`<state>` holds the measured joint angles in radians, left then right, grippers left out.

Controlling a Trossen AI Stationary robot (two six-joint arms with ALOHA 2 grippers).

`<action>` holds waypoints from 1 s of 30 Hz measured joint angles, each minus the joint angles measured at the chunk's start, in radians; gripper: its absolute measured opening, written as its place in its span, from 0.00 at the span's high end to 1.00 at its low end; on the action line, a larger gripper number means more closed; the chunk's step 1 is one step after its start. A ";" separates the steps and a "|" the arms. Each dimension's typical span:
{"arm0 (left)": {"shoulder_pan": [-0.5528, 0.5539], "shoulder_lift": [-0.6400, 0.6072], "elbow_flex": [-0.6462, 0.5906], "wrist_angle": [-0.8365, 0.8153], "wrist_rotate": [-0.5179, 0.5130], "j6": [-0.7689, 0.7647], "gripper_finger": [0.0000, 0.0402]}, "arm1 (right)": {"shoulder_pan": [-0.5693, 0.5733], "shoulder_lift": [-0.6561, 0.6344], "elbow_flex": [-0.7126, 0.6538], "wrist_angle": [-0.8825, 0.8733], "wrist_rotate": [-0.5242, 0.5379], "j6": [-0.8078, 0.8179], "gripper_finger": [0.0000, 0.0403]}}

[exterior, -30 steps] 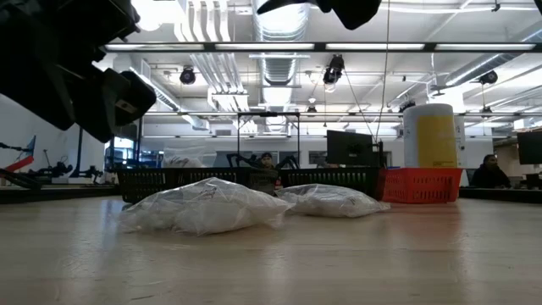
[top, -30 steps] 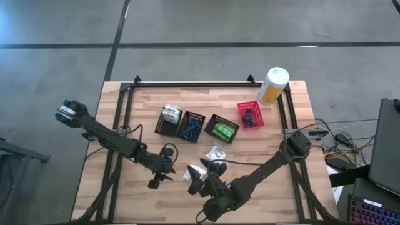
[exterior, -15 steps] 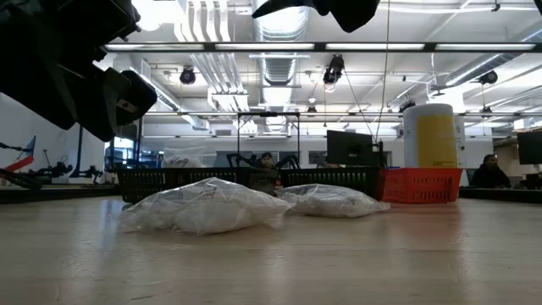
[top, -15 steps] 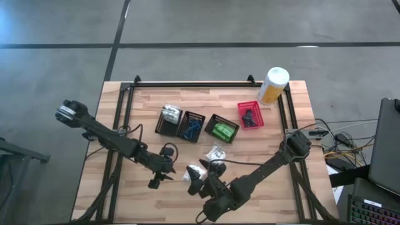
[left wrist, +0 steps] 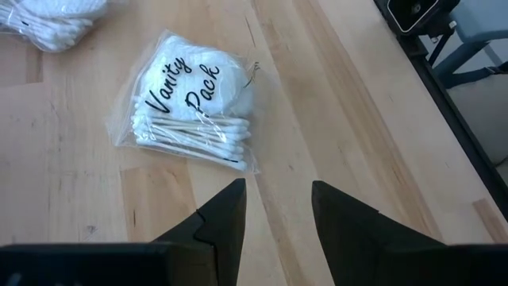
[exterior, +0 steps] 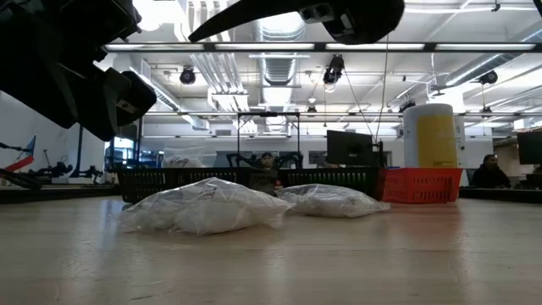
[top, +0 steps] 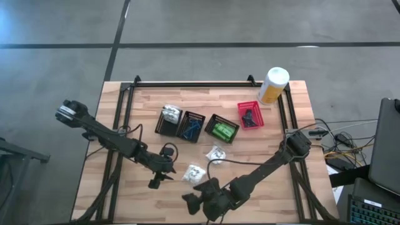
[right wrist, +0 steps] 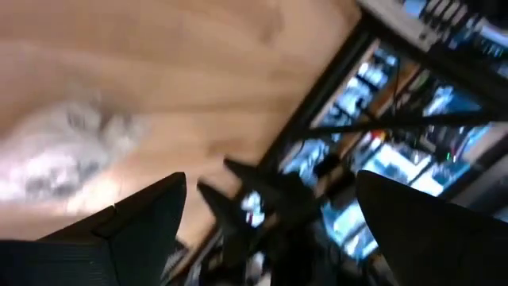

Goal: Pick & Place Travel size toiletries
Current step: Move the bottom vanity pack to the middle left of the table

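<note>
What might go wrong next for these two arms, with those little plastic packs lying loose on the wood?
The two clear-wrapped white packs lie close together, so a grab might catch both. The left gripper hovers part open beside the nearer pack while the open right gripper swings close by; the arms could collide. Thin slippery wrap may slide from the fingers.

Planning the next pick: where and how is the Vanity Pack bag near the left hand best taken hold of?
Probably from straight above, pinching across the Vanity Pack bag at its bunched cotton-swab edge. It lies flat and loose on the table, so a side approach would likely push it away. The left hand is part open, with nothing between its fingers.
</note>
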<state>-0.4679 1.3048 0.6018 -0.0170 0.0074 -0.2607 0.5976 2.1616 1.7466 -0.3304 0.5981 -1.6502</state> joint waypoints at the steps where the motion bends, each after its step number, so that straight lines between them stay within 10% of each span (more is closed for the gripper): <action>1: 0.000 0.000 0.000 0.000 0.000 0.000 0.63 | 0.000 0.000 0.000 0.000 -0.022 0.000 0.10; 24: -0.006 0.000 -0.002 0.000 -0.001 0.001 0.63 | -0.012 -0.006 0.002 -0.003 -0.036 0.001 0.10; 30: -0.007 0.000 -0.002 -0.003 -0.001 0.000 0.63 | -0.037 -0.049 0.015 -0.004 -0.247 0.001 0.10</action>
<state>-0.4749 1.3048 0.5995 -0.0200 0.0067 -0.2607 0.5606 2.1122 1.7615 -0.3342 0.3508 -1.6488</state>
